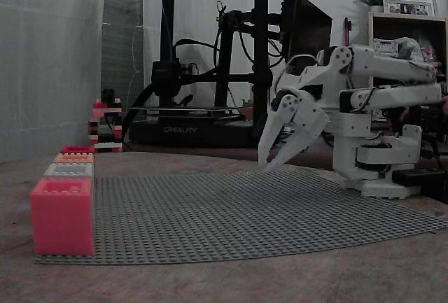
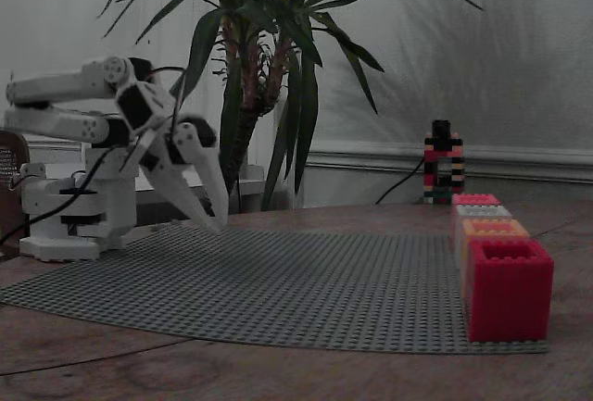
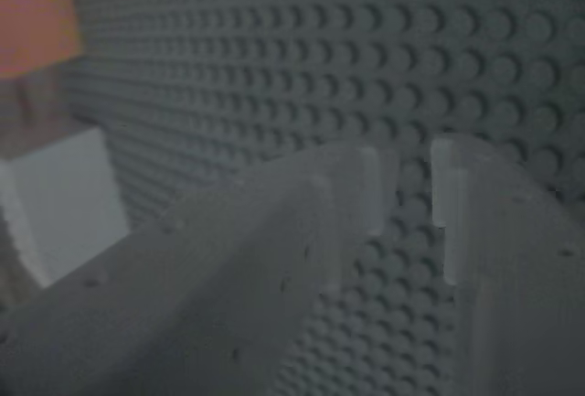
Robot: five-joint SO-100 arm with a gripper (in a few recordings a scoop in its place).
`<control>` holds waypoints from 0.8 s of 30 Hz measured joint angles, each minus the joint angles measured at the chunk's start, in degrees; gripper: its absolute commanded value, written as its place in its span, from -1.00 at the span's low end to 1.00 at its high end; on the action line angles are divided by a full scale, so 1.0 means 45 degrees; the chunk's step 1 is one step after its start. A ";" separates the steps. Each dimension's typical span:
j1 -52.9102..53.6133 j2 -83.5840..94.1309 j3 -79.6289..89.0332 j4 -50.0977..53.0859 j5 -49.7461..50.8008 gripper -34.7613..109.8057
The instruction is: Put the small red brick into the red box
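Grey studded baseplate covers the middle of the table, and the white gripper hangs over its near-arm edge, tips pointing down and just clear of the studs in both fixed views. Its fingers stand a little apart in the wrist view, with nothing between them but bare baseplate. A row of boxes lines the far end of the plate: a bright pink-red one nearest one camera, then grey, pale orange, and the red box at the far end of the row, beside the red-and-black tower. In the other fixed view the order along the row is less clear. The small red brick cannot be made out anywhere on the plate; it may be too small or hidden in the dim light. Judging from this, the task is past its very start, with nothing grasped. The next move calls for drawing the empty gripper back toward the arm's base.
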 measured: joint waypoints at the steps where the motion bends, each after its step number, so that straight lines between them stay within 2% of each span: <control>1: 0.0000 0.0352 0.0117 0.0137 0.0098 -0.51; 10: 0.0000 0.2695 0.0430 0.1758 0.0723 -0.52; 24: 0.0000 0.2754 0.0430 0.2695 0.1270 -0.52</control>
